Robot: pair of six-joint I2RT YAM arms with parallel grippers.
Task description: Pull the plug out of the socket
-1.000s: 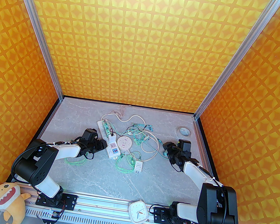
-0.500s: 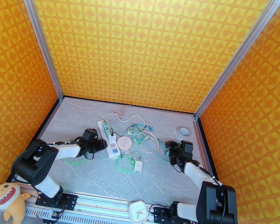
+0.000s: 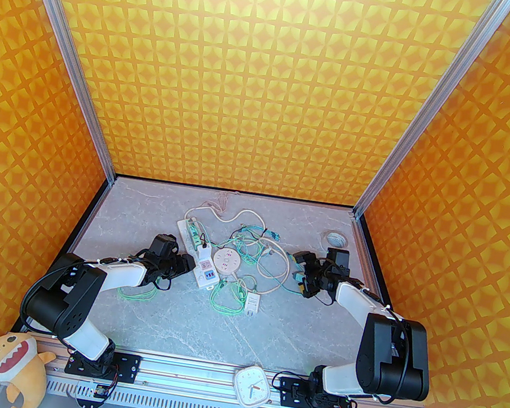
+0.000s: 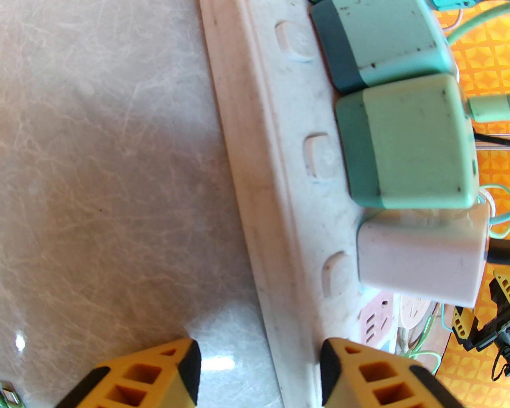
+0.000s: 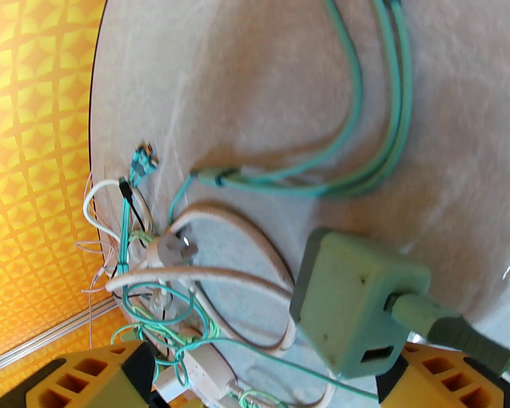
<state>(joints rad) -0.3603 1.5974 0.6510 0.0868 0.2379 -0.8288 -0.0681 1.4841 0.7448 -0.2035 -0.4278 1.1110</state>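
Note:
The white socket strip (image 3: 195,248) lies left of centre on the table. A green plug (image 4: 406,143), a bluer one (image 4: 382,36) and a white one (image 4: 422,259) sit in the strip (image 4: 279,223). My left gripper (image 3: 189,263) is at the strip's near end with its jaws apart (image 4: 259,370). One yellow finger (image 4: 338,370) is over the strip and the other is beside it over bare table. My right gripper (image 3: 302,273) stands wide open (image 5: 267,366). A loose green plug (image 5: 350,303) on its cable lies between the fingers, against the right finger (image 5: 418,370), unpinched (image 3: 296,276).
Tangled green and white cables (image 3: 253,245) cover the middle, with a round pink socket (image 3: 226,260) and a loose white charger (image 3: 252,303). A tape roll (image 3: 336,238) lies at the back right. A clock (image 3: 252,386) and a plush toy (image 3: 13,361) sit at the near rail.
My right gripper's jaws have spread wide and let go of the green plug, and its wrist has shifted left and toward the back. The left arm has not moved.

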